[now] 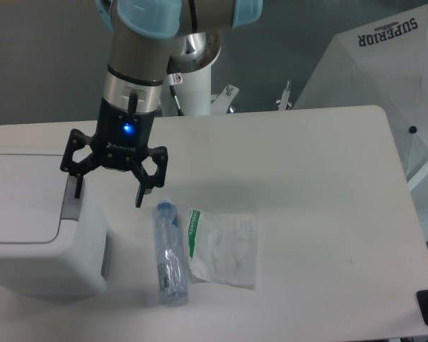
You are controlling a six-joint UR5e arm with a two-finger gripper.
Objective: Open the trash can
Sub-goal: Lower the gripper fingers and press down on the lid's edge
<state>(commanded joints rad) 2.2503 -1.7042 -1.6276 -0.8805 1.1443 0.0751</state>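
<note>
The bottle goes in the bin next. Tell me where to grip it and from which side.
Grip the bottle across its clear middle, coming straight down from above. It lies flat, cap end away from the camera, with the trash can left and the wrapper close on its right, so keep the fingers narrow.

Single arm enters from top of frame, wrist section pointing down at a tilt. Silver-grey wrist tube with pale blue joint caps above it. Black gripper below, blue indicator light lit on its body. Jaws spread wide apart, nothing between them. Left-in-frame fingertip sits higher than right-in-frame one.
</note>
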